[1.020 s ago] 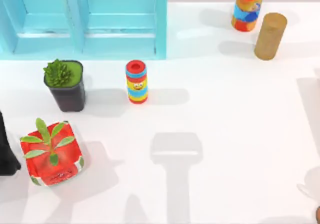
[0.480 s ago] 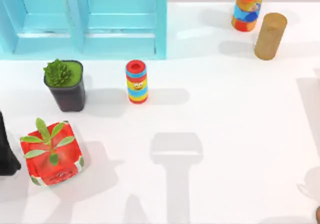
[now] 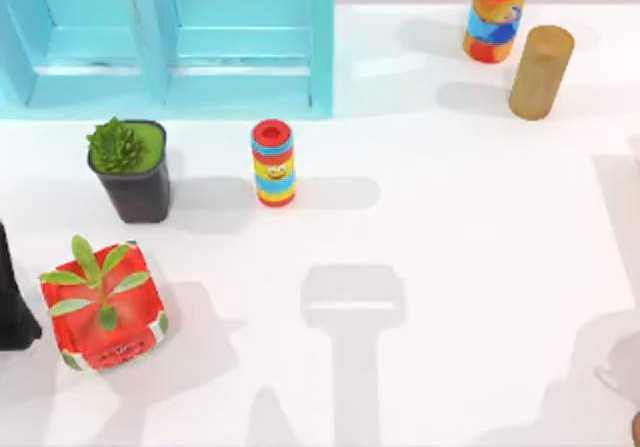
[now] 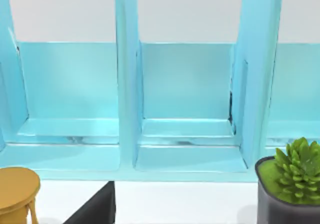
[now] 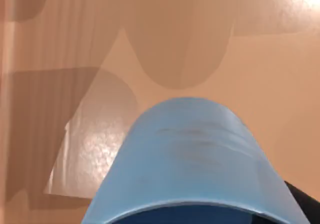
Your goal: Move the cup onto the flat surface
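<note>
Cup (image 5: 192,159) close under right wrist camera, over tan floor.

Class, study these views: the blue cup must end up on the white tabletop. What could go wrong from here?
1. The light-blue cup sits close under the right wrist camera above a tan floor; dropped now, it might miss the white tabletop.
2. The tan cylinder and striped cylinder stand at the right side; a wide swing might topple them.

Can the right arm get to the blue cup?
Probably yes. In the right wrist view the blue cup sits right up against the camera with nothing in front of it, over a tan floor, so that arm looks already at it. Whether the pincer grips it can't be seen.
</note>
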Controlling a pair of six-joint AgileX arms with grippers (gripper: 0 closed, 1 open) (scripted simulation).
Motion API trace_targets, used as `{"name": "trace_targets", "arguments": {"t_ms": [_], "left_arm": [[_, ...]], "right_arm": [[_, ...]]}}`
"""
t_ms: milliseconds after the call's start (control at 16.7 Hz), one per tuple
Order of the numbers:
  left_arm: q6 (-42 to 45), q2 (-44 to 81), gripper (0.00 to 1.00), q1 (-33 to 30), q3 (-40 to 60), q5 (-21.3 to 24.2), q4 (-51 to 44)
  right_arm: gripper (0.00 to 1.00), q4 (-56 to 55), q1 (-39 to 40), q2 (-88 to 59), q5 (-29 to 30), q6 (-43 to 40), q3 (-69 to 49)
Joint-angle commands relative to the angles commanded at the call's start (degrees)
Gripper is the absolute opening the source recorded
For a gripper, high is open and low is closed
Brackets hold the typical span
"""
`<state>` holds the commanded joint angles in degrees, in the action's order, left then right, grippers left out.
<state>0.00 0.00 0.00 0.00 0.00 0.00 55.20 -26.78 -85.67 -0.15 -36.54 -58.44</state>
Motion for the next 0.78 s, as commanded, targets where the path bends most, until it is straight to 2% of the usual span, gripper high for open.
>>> {"name": "trace_targets", "arguments": {"t_ms": [360,780], "left_arm": [[0.0,0.0,1.0,0.0,0.0,0.0,0.0],[0.0,0.0,1.0,0.0,0.0,0.0,0.0]], "right_arm": [[0.0,15.98,6.68,7.88,0.0,10.79,-2.13],[0.0,18.25,6.84,8.73,-0.13,12.92,-1.95]]}}
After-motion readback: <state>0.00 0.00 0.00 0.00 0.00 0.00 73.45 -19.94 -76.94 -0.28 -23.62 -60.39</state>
